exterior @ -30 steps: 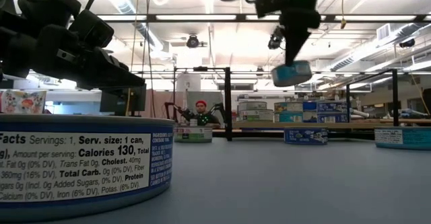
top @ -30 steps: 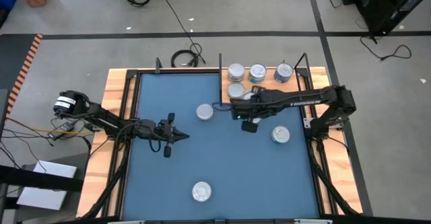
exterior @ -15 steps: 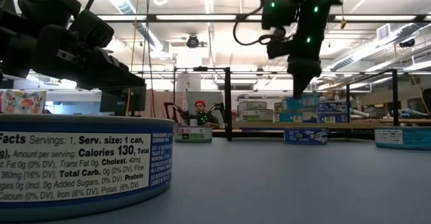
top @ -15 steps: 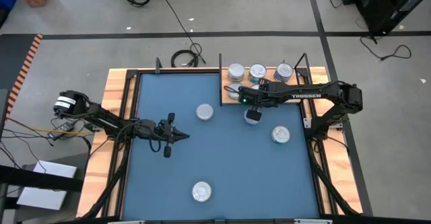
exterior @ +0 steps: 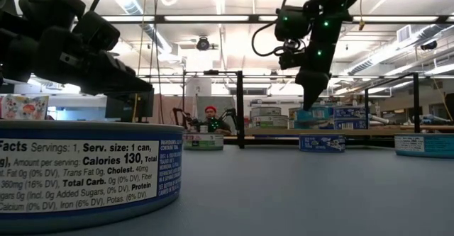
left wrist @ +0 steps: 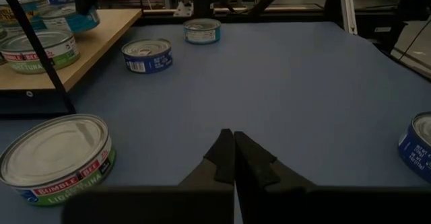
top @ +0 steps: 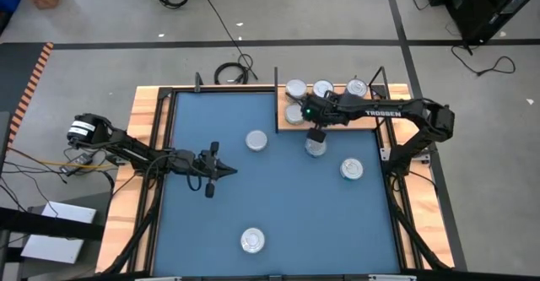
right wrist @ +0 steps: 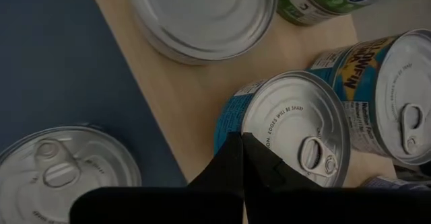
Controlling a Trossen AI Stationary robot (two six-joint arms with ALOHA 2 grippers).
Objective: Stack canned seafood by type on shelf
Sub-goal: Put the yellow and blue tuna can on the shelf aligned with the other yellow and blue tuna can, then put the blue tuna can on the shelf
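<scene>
The wooden shelf (top: 285, 126) lies at the far right of the blue mat and bears several tins (top: 295, 89). My right gripper (top: 316, 134) hangs over the shelf's near edge (right wrist: 182, 96), shut on a blue-labelled tin (right wrist: 296, 126) with a pull-tab lid. In the high view the gripper hides this tin. Another tin (top: 315, 148) stands on the mat just in front of that edge. Loose tins (top: 256, 140) (top: 351, 170) (top: 251, 240) sit on the mat on their bases. My left gripper (top: 231, 171) hovers shut over the mat's left middle. My right gripper has its shut fingers on the tin's top rim (right wrist: 237, 135), where the lid meets the blue side. The fingers come slanting down from above. The tin sits tilted, lid toward the wrist camera. The fingertips hide the contact itself, and whether its base touches the shelf I cannot tell.
A black post (top: 276, 95) stands at the shelf's left end and another (top: 380, 85) at its right. A silver-lidded tin (right wrist: 202, 12) and a blue-labelled one (right wrist: 394, 89) stand close beside the held tin. A person (exterior: 211, 119) sits beyond the table.
My right gripper has carried the tin from above the mat's middle toward the far edge and down, to the shelf's near edge. It has rolled a little on the way. The tin has sunk from well overhead to about the height of the shelf tins.
</scene>
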